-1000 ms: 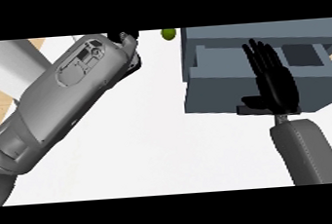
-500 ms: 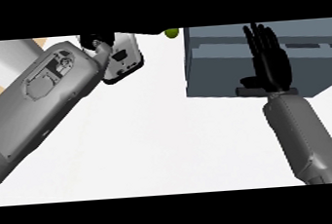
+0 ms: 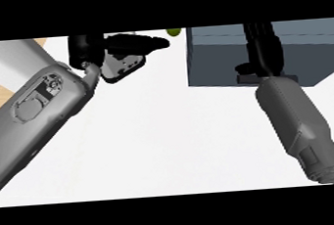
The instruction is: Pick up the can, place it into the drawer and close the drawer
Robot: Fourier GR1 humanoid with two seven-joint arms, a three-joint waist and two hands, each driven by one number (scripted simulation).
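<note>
The white counter (image 3: 172, 143) carries a grey drawer (image 3: 217, 62) at the upper right, its front looking flush. The right robot hand (image 3: 263, 49) lies flat on the drawer with fingers straight. The left robot hand (image 3: 122, 51) sits at the top left, fingers partly curled; the can cannot be seen, and a small green thing (image 3: 173, 32) shows beside the drawer.

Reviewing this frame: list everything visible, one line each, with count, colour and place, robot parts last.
Drawer unit: one, grey-blue box, upper right of the counter; drawer front looks pushed in.
Small round object: one, yellow-green, at the top edge left of the drawer unit; mostly cut off, unclear what it is.
Counter: one, white, filling the middle; tan wood strip at the far left.
Can: not visible.
Left hand: one, black, upper left; whether it is open cannot be told.
Right hand: one, black, fingers straight, flat against the drawer unit.
</note>
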